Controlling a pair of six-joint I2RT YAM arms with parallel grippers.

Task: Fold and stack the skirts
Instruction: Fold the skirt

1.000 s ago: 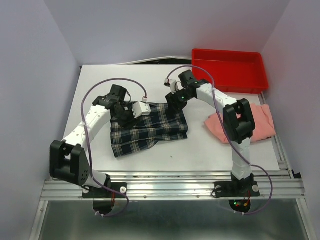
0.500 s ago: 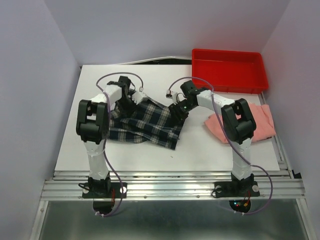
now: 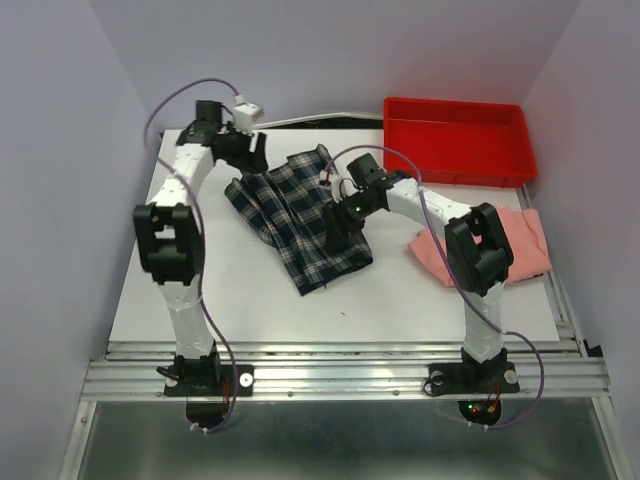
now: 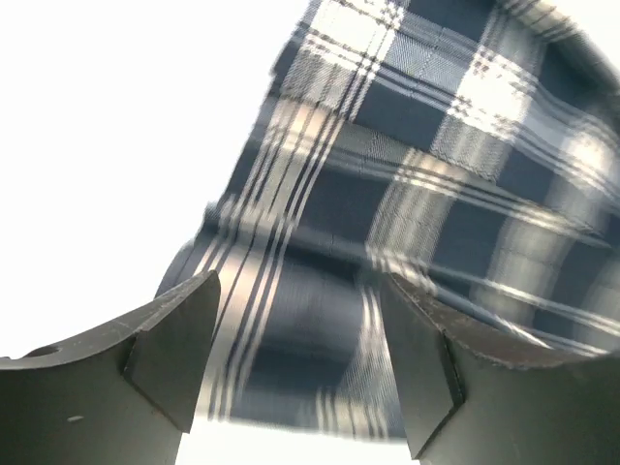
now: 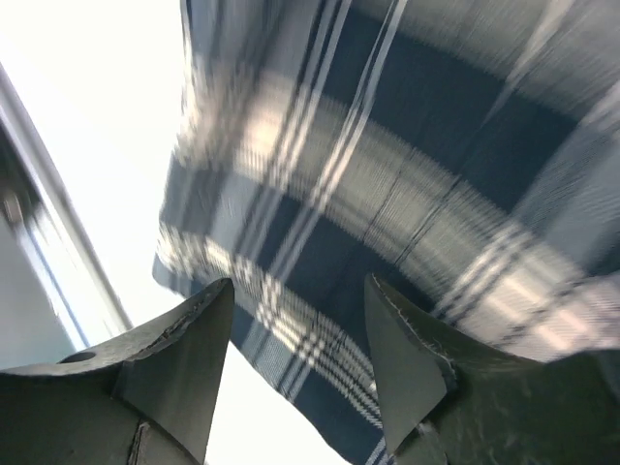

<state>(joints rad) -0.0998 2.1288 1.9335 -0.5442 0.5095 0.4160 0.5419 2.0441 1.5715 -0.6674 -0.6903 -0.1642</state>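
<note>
White table point(image 3: 200, 290), viewed from above. Far-L area: the L gripper point(image 4: 300, 378) is held near the far-L end of the cloth, fingers point(image 4: 165, 349) set wide apart, nothing clamped betw. them. Blurred plaid is seen through the gap in the wrist view.

Ctr: the plaid skirt point(image 3: 300, 215), dark navy-green w/ white lines, is spread as a slanted band from the far middle toward the near ctr, w/ ruffled pleats along its L side. It is not yet folded.

Over its R half the R gripper point(image 5: 295, 368) is poised, jaws likewise parted, no cloth pinched. Whether the tips touch the fabric cannot be told.

R edge of table: the pink skirt point(image 3: 525, 240) is lying loosely, partly hidden by the R arm, well apart from the plaid one. Far R: a red tray point(image 3: 455, 170).

Step in hand, as judged: the plaid skirt is being laid out for folding. For a clean fold, pleats should be smoothed first. Two corners of one edge should then be pinched together & carried over as a pair, so edges are matched.
</note>
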